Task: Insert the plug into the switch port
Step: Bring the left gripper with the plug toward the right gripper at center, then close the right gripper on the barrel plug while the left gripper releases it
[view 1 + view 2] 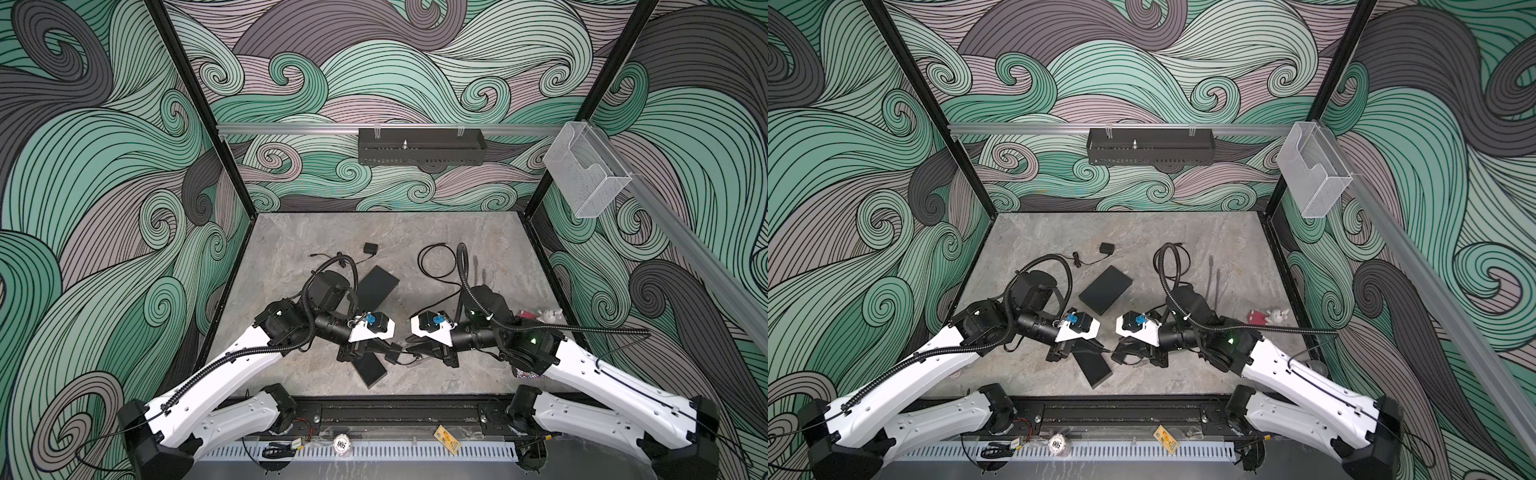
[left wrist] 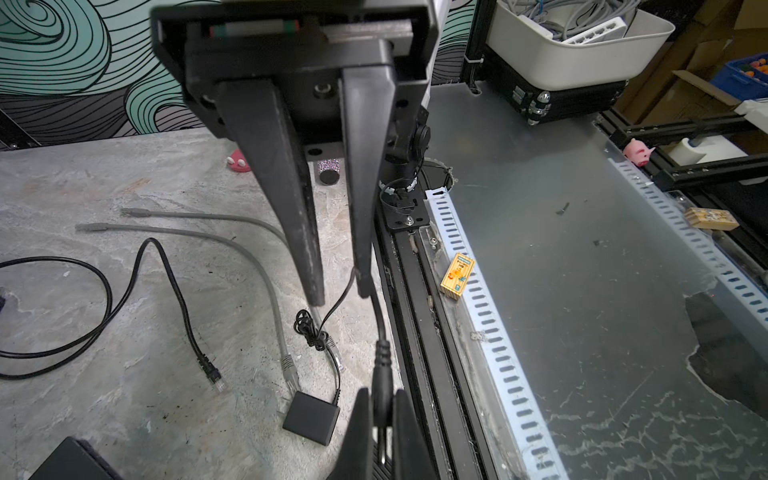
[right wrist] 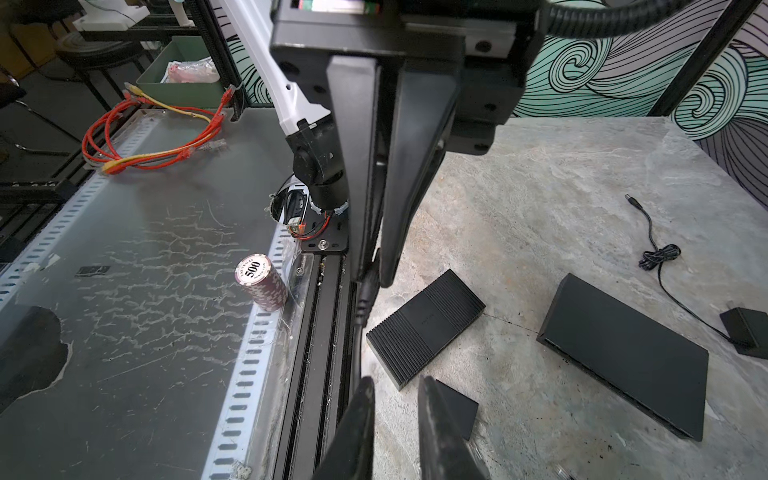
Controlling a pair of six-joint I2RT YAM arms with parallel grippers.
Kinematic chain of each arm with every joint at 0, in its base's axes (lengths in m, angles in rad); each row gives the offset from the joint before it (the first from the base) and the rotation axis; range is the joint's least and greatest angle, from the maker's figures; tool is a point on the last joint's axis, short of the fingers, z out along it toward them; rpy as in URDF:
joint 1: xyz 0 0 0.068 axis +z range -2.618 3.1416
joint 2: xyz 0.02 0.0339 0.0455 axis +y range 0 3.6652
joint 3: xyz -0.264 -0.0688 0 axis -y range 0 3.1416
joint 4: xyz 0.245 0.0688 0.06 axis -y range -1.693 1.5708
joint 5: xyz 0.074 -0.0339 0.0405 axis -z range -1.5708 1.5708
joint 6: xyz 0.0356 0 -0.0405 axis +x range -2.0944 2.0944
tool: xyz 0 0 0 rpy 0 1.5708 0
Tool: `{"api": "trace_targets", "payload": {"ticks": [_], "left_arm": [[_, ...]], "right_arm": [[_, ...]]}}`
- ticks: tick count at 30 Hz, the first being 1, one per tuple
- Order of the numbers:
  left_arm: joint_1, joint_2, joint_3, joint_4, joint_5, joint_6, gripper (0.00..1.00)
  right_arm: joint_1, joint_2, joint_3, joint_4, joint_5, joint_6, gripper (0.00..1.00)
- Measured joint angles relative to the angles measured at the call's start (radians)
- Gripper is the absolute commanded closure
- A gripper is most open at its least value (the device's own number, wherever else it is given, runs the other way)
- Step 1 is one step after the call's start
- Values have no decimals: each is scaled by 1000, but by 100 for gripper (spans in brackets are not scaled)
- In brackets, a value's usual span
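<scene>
Left claw [image 2: 382, 395] is clenched on the black barrel plug [image 2: 382, 365], above the surface [image 1: 332, 232] near its 6 o'clock edge; right claw [image 2: 338, 295] faces it, released, fingers slightly apart; the ribbed switch [image 1: 370, 372] lies flat at their 7 o'clock

— Where is the plug [image 2: 382, 353]?
— Off the worktop [image 3: 540, 208], clamped in the left pincer [image 2: 381, 399]. It is a black barrel with a ribbed collar, on a thin black cable [image 2: 376, 316].
— And the switch [image 3: 424, 328]?
— A black ribbed box, lying flat on the worktop, near the plug and not touching it. Its ports I cannot see.
</scene>
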Motion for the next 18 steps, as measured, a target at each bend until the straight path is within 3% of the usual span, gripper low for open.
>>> {"api": "trace_targets", "payload": {"ticks": [10,18], "left_arm": [[0,2,0,0,18,-1,100],[0,21,0,0,18,-1,100]], "right_arm": [[33,14,0,2,16,37,78],[35,-40,8,0,109,114,74]]}}
